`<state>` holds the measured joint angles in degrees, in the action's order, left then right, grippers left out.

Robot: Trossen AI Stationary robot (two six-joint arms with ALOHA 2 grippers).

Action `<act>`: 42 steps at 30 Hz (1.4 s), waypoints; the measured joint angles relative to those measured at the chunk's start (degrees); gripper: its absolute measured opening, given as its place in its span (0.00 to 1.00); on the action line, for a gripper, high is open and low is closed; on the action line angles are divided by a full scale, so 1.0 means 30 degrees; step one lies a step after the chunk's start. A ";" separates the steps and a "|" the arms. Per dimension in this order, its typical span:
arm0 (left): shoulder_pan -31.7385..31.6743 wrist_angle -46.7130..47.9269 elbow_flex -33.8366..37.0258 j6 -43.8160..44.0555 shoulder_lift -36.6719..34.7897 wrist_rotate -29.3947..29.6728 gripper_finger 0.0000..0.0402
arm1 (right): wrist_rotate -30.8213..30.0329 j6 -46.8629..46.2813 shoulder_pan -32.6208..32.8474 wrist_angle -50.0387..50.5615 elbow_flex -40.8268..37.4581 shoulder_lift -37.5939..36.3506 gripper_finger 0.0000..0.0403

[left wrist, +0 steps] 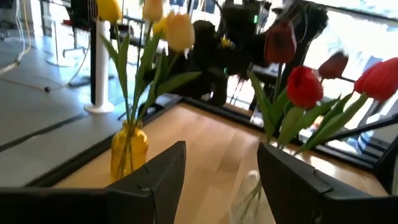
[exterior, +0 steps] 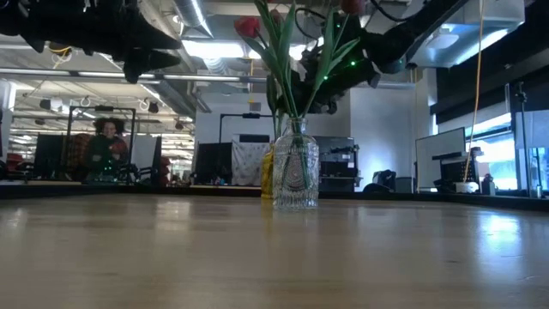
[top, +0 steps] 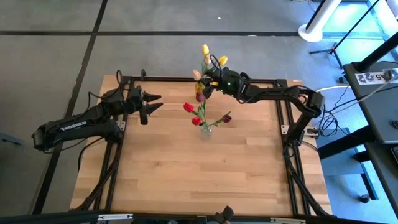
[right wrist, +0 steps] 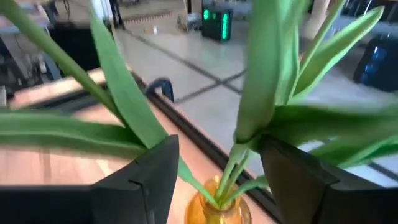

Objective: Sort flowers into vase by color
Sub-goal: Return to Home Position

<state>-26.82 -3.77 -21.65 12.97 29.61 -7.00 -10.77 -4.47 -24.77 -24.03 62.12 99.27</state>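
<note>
Right fingers (top: 208, 87) stand wide apart, holding nothing, straddling the upright stems (right wrist: 235, 163) in the yellow vase (right wrist: 216, 210) just behind the clear vase (top: 205, 130). To leave, we judge they must back straight out from those stems, not lift. Left fingers (top: 154, 102), wide and empty, hover left of the clear vase, farther from any stem. We count two vases, four yellow or cream flowers (left wrist: 179, 31), four red or maroon flowers (left wrist: 305, 87) in the clear vase.

high: straight down | low: level | wrists: close, both see yellow vase (left wrist: 129, 148)
</note>
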 joint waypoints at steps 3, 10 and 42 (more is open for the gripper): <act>0.0011 0.0593 0.0000 -0.0254 0.0000 -0.0010 0.48 | 0.0000 -0.0001 0.0007 0.2158 0.0752 -0.0154 0.56; 0.0455 0.1014 0.0000 0.0005 0.0000 -0.0003 0.48 | -0.0278 -0.0211 0.0322 0.5141 0.1974 -0.0211 0.56; 0.4222 -0.3634 0.0000 0.2514 -0.1417 -0.4345 0.48 | 0.3090 -0.0293 0.0627 0.4518 0.2342 -0.2238 0.48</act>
<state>-14.15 -14.67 -21.65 20.51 25.35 -20.03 -1.50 -5.35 -22.90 -10.48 69.14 92.55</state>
